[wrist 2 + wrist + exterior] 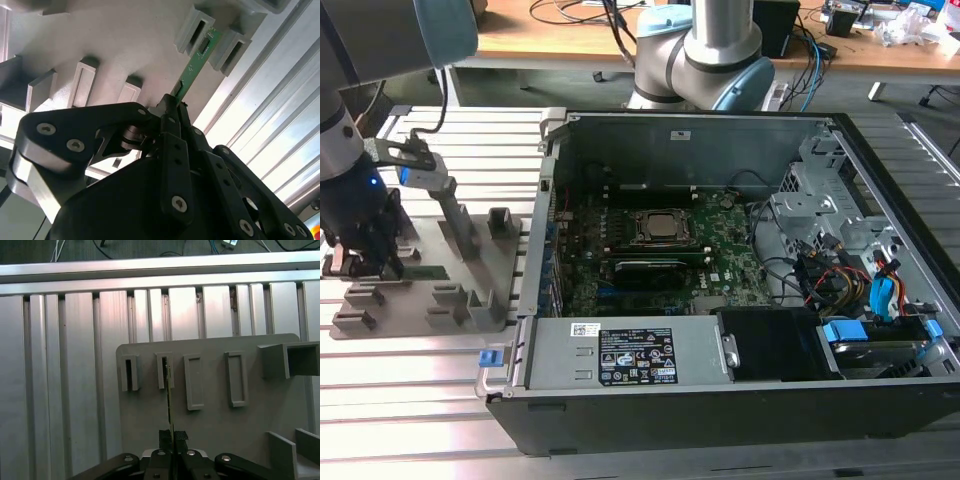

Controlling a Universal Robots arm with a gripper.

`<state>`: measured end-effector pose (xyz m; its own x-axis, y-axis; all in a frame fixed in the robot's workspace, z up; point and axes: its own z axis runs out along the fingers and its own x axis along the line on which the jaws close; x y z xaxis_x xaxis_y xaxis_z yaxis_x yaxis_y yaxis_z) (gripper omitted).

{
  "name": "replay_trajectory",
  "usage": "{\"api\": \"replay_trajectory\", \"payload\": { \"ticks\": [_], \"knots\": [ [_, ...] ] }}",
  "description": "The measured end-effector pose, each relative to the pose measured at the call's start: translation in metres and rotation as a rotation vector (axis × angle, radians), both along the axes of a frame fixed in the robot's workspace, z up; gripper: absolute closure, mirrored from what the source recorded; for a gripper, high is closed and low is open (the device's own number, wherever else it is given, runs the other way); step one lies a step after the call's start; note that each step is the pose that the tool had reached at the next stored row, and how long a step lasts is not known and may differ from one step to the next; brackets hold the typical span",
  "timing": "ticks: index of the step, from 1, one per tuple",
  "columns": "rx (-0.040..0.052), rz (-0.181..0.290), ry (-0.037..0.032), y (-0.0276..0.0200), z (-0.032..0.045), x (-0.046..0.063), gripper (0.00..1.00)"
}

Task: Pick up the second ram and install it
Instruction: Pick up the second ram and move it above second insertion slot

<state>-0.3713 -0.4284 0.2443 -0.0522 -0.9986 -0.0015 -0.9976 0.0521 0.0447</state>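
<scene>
The second ram (192, 72) is a thin green stick held on edge above the grey fixture (470, 290), its far end clear of the two upright slot posts (220, 42). In the first wrist view the second ram (169, 405) appears edge-on, running from above a fixture slot to my fingertips. My gripper (172, 107) is shut on the near end of the stick. In the exterior view the gripper (365, 262) is low over the fixture's left end, with a short green strip of the second ram (425, 271) showing beside it. The motherboard (720, 265) lies in the open computer case.
The open computer case (720, 330) fills the exterior view's right, with its CPU socket (660, 228), cables and drive bays (860, 270). A second robot arm's base (705, 50) stands behind the case. The fixture has several raised posts (455, 215) and rests on a ribbed aluminium table (410, 400).
</scene>
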Motion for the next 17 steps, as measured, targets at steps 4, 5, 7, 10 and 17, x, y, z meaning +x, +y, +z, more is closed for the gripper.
{"api": "replay_trajectory", "payload": {
  "ticks": [4,5,7,10,17],
  "knots": [
    [0.0,0.0,0.0,0.0,0.008,0.0,0.86],
    [0.0,0.0,0.0,0.0,0.0105,0.0,0.86],
    [0.0,0.0,0.0,0.0,0.0158,0.0,0.86],
    [0.0,0.0,0.0,0.0,0.0206,0.0,0.86],
    [0.0,0.0,0.0,0.0,0.0328,0.0,0.86]
  ]
}}
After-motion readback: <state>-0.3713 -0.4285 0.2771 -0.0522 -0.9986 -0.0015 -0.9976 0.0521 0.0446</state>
